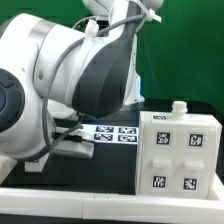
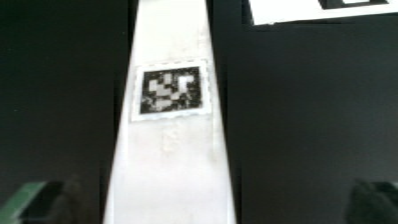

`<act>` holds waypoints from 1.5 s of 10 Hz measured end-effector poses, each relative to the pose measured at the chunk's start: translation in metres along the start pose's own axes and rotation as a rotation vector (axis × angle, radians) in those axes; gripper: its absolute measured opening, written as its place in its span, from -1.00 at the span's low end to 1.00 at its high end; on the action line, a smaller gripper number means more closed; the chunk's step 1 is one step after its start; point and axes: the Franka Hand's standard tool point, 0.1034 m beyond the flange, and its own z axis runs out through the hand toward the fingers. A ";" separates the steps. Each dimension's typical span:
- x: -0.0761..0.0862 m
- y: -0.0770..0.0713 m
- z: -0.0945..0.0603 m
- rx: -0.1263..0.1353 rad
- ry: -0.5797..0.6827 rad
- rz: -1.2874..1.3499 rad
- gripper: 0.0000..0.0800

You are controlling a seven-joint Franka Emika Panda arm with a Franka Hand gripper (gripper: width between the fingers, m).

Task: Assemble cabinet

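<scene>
Over the dark table point(image 1: 98, 172), hovering with pincer point(image 2: 205, 205) spread wide, dark fingertips point(image 2: 39, 200) standing apart on either side of a long white panel point(image 2: 169, 150) bearing 1 tag, pinching nothing. Toward the exterior view's right, near the front edge, cabinet point(image 1: 180, 150) standing by itself, 4 tags on its facing side. Marker board point(image 1: 115, 132) lying farther back, toward the exterior view's left of it. Early going, by the look: panel not yet gripped, lifting and fitting to the cabinet seemingly all left to do.
</scene>
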 end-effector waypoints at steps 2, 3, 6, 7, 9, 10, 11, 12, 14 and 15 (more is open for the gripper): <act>0.000 0.000 0.000 0.001 0.000 0.000 0.46; 0.000 0.000 0.000 0.001 0.000 0.001 0.00; -0.004 -0.002 -0.001 0.002 -0.010 0.015 -0.29; -0.014 -0.007 -0.005 0.005 -0.029 0.027 -0.29; -0.032 -0.014 -0.012 0.008 -0.031 0.020 -0.29; -0.034 -0.012 -0.016 0.015 -0.015 0.006 -0.29; -0.029 -0.003 -0.024 0.022 0.033 -0.007 -0.29; -0.029 -0.001 -0.025 0.022 0.041 0.018 -0.29; -0.036 -0.008 -0.025 0.026 0.016 0.048 -0.29; -0.040 -0.013 -0.025 0.054 0.006 0.109 -0.29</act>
